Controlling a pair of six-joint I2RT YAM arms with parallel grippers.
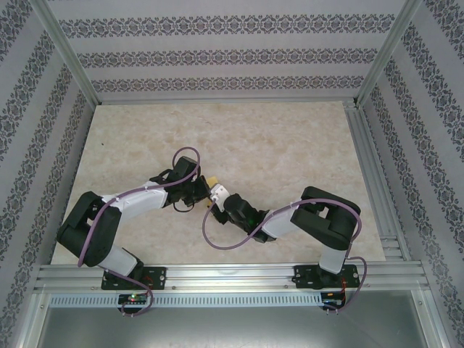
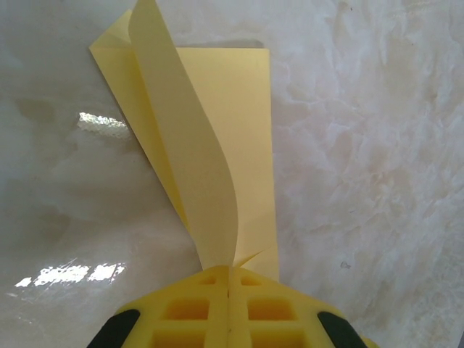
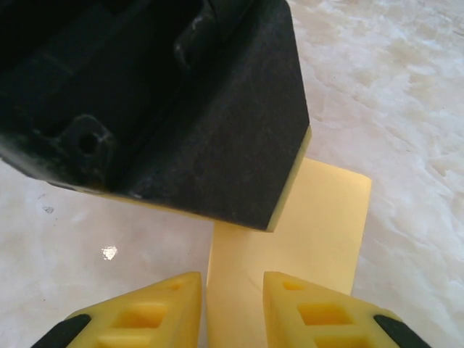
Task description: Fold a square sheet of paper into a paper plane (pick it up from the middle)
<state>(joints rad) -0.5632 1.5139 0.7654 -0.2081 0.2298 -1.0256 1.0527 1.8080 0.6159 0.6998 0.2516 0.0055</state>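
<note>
While the left pincer (image 2: 229, 270) clamps the smooth, creased yellow sheet of paper (image 2: 239, 109), the right pincer (image 3: 232, 288) stands parted.

Robot lab booth for sure: aluminium frame (image 1: 69, 58), patterned wallpaper panels (image 1: 217, 54) around a marble-look counter (image 1: 290, 138), arms (image 1: 319, 217) bolted to a rail (image 1: 232, 275).

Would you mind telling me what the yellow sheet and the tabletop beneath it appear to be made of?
The yellow sheet looks like thin matte paper: one flap curls upward and its folds hold. The tabletop seems glossy marble-patterned stone or laminate: veined cream surface with bright glare patches.
</note>
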